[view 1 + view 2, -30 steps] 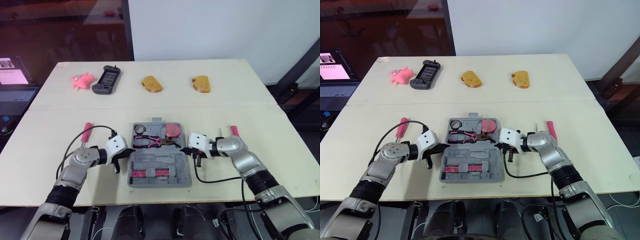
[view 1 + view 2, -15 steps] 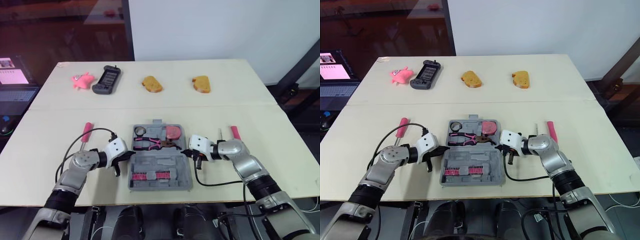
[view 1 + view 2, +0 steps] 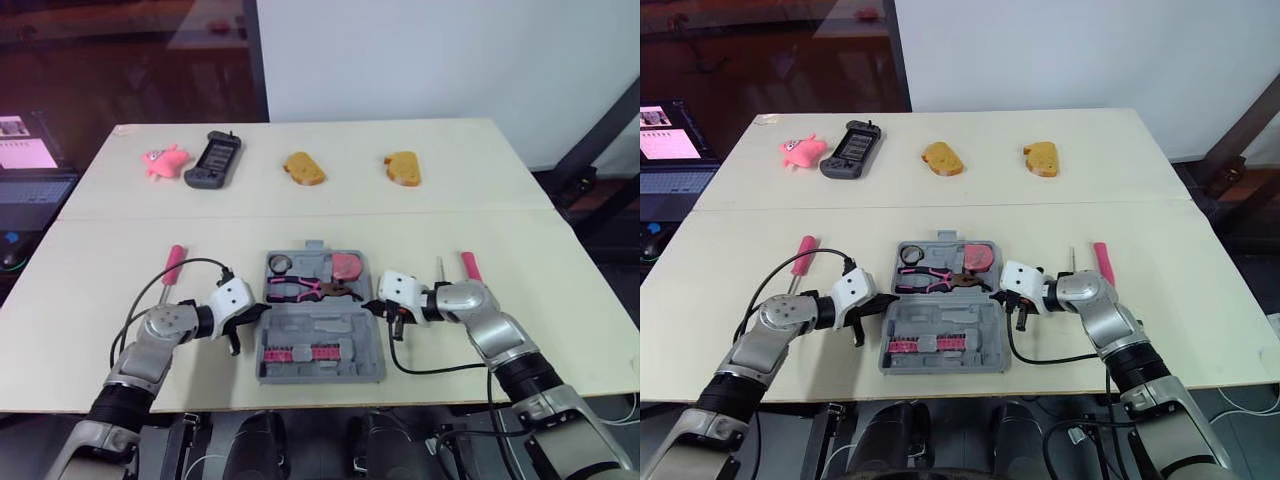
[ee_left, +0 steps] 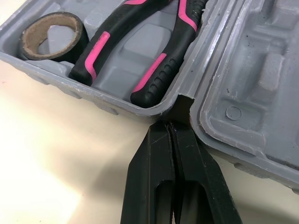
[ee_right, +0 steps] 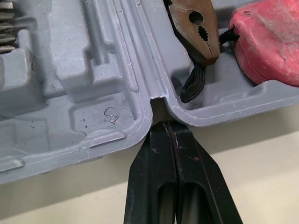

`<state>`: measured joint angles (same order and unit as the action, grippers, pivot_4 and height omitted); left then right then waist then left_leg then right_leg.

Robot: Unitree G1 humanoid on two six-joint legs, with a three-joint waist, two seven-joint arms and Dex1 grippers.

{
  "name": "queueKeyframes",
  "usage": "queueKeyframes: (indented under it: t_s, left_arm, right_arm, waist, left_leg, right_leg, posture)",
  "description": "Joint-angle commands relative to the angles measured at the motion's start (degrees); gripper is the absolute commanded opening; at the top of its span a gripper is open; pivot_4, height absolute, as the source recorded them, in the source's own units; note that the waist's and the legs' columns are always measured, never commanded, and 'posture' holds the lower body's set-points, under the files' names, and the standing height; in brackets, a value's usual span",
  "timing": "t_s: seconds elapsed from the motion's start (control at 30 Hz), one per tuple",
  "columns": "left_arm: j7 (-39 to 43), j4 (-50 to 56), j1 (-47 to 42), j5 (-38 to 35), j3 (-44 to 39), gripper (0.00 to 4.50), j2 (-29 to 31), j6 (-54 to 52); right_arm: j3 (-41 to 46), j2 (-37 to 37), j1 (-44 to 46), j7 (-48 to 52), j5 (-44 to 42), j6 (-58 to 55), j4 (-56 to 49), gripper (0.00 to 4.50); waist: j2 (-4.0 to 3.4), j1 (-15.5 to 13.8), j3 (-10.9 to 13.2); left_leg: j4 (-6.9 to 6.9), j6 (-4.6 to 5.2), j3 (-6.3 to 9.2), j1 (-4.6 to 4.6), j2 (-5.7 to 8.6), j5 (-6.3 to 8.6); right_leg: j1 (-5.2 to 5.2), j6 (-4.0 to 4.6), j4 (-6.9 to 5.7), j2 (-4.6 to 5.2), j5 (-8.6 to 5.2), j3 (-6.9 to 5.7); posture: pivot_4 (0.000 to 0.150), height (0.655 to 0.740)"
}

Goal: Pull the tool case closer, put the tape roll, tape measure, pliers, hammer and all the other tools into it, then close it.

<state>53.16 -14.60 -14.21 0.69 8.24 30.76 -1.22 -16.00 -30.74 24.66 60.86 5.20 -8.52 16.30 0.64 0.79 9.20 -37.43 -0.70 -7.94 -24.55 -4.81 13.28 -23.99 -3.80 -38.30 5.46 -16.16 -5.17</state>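
The grey tool case [image 3: 320, 325] lies open near the table's front middle. Its far half holds a black tape roll [image 4: 51, 35], pink-handled pliers [image 4: 140, 60] and a red tape measure [image 5: 268, 42]. A row of pink bits [image 3: 300, 351] sits in the near half. My left gripper [image 4: 173, 135] is shut, its tips pressed into the hinge notch on the case's left side. My right gripper [image 5: 174, 135] is shut too, with its tips in the hinge notch on the right side. A pink-handled screwdriver [image 3: 174, 264] lies left of the case. Another pink-handled tool [image 3: 468, 265] lies to its right.
Along the far part of the table lie a pink toy [image 3: 163, 159], a black handheld device [image 3: 214, 160] and two bread-like pieces [image 3: 303, 168] [image 3: 402, 168]. A thin metal piece [image 3: 439, 268] lies beside the right pink handle. A laptop [image 3: 30, 170] stands off the table's left.
The case has slid a little nearer to the table's front edge, with both shut grippers moving back with it at its hinge notches.
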Motion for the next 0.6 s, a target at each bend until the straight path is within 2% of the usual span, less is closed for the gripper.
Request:
queueKeyframes:
  t_s: [0.03, 0.1, 0.13, 0.2, 0.23, 0.43, 0.47, 0.6]
  left_arm:
    - [-0.85, 0.58, 0.05, -1.59, -2.86, 0.05, 2.04, -0.2]
    - [-0.62, 1.14, 1.08, -3.34, -4.99, 0.05, 3.41, -0.45]
    - [-0.34, 1.58, 1.83, -4.29, -6.24, 0.02, 4.54, -0.34]
    - [0.0, 2.57, 3.1, -5.85, -8.67, 0.57, 6.55, -0.12]
    - [0.32, 3.25, 3.66, -7.17, -10.07, 0.86, 7.33, -0.51]
    - [2.84, 9.59, 8.71, -16.32, -19.04, 3.93, 10.21, -3.31]
    - [2.89, 10.33, 9.84, -17.32, -20.3, 4.43, 10.47, -3.52]
    - [1.46, 13.65, 19.59, -22.97, -31.59, 4.43, 10.38, -3.97]
  right_arm:
    - [1.45, -1.37, 0.97, 1.17, -1.92, 1.22, 0.22, 0.0]
    - [3.13, -2.56, 1.06, 1.16, -3.07, 1.02, 0.3, 0.0]
    - [4.02, -3.6, 0.83, 1.38, -3.66, 1.25, 0.08, 0.26]
    - [5.97, -5.33, 0.06, 1.92, -5.4, 1.42, -0.72, 0.8]
    - [7.35, -5.92, -0.58, 2.52, -7.24, 0.58, -2.0, 1.25]
    - [16.04, -8.93, -6.45, 5.38, -18.07, -5.18, -12.01, 4.29]
    - [17.12, -9.43, -7.52, 5.49, -19.16, -5.84, -13.26, 4.5]
    - [25.61, -11.79, -16.67, 4.94, -25.79, -9.07, -19.79, 4.5]
  waist:
    - [0.0, 0.02, 0.0]
    - [0.0, 0.02, 0.0]
    - [0.0, 0.03, 0.0]
    - [0.0, 0.11, 0.0]
    - [0.0, 0.09, 0.01]
    - [0.01, -0.07, 0.01]
    - [0.01, -0.05, 0.01]
    - [0.01, 0.03, 0.01]
  left_leg:
    - [0.0, 0.0, 0.0, 0.0, 0.0, 0.0]
    - [0.02, 0.0, 0.0, 0.0, 0.0, 0.0]
    - [0.03, 0.0, 0.01, 0.0, 0.0, 0.0]
    - [0.05, 0.0, 0.04, -0.01, -0.01, 0.0]
    - [0.07, 0.0, 0.07, -0.01, -0.01, 0.0]
    - [0.07, -0.01, 0.16, 0.01, -0.02, 0.01]
    - [0.08, -0.01, 0.15, 0.0, -0.02, 0.01]
    - [0.18, 0.0, 0.15, 0.01, -0.02, 0.02]
  right_leg:
    - [-0.01, 0.0, 0.0, 0.0, 0.0, 0.0]
    - [-0.02, 0.0, 0.0, 0.0, 0.0, 0.0]
    - [-0.03, 0.0, 0.0, 0.0, 0.0, 0.0]
    - [-0.06, 0.0, 0.0, 0.01, 0.0, 0.01]
    - [-0.07, 0.0, 0.0, 0.02, 0.0, 0.01]
    - [-0.03, 0.0, 0.01, 0.05, 0.0, 0.01]
    - [-0.04, 0.0, 0.02, 0.06, 0.0, 0.0]
    - [-0.04, 0.01, 0.09, 0.08, -0.01, 0.01]
  posture:
    - [0.15, 0.7188]
    - [0.15, 0.7188]
    - [0.15, 0.7188]
    - [0.15, 0.7188]
    - [0.15, 0.7188]
    - [0.15, 0.7188]
    - [0.15, 0.7188]
    - [0.15, 0.7188]
